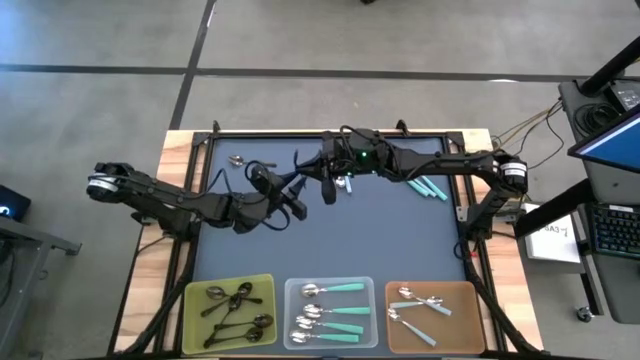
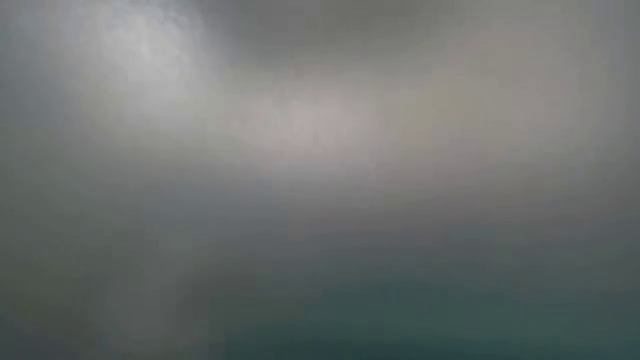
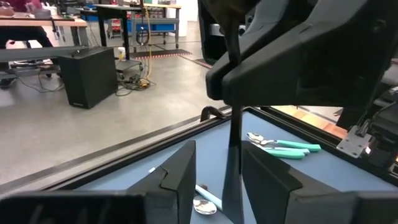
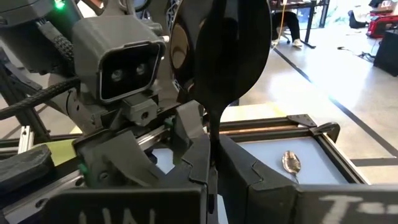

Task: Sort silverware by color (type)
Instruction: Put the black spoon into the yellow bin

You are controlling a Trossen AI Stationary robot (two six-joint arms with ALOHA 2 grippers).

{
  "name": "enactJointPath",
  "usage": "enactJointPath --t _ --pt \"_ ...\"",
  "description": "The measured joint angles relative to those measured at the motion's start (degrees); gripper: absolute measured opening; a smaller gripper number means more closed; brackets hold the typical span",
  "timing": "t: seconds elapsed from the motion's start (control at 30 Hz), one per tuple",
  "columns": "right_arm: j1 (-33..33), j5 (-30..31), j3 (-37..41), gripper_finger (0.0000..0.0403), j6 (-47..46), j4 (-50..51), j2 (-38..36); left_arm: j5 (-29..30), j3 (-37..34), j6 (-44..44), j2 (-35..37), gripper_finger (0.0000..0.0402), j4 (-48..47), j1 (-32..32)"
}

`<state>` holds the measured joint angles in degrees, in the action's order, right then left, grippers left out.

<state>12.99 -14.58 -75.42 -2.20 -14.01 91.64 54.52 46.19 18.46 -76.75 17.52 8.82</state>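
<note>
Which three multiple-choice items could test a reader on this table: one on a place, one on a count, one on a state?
1. Where do most of the dark all-metal spoons lie?
A) yellow-green tray
B) brown tray
C) pale middle tray

2. How many trays are on the table?
A) two
B) three
C) five

3. What is the right pincer doing?
A) open and empty
B) shut on a dark spoon
C) shut on a teal spoon

Answers:
1 A: the high view shows most of them in the yellow-green tray.
2 B: yellow-green, pale and brown stand side by side.
3 B: in the right wrist view the dark handle sits clamped between the fingers.
</note>
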Motion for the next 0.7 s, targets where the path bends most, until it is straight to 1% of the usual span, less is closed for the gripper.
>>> enactJointPath --t 0.1,0.23,0.27,0.4,0.5,0.7 --pt "-0.05 -0.03 0.0 0.0009 0.0 -0.01 0.0 -0.09 0.0 0.0 0.0 0.0078 0.04 -0.25" --pt "-0.07 0.03 0.0 0.0009 0.02 -0.02 0.0 -0.52 0.0 -1.02 0.0 0.0019 0.05 -0.35" --pt "-0.07 0.03 0.0 0.0009 -0.04 -0.02 0.0 -0.52 0.0 -1.16 0.0 0.001 0.06 -0.35" --pt "-0.07 0.01 0.02 0.0009 -1.71 0.13 0.0 -0.58 -0.02 -1.25 0.0 0.0004 0.06 -0.35" --pt "-0.07 -0.34 0.02 0.0017 -4.36 0.43 0.0 -2.19 -0.07 -1.05 0.0 0.0001 0.38 -0.48" --pt "0.1 -0.8 0.04 0.0073 -3.67 2.23 -0.57 -3.06 -0.07 -0.1 0.0 0.0 0.73 -0.48"
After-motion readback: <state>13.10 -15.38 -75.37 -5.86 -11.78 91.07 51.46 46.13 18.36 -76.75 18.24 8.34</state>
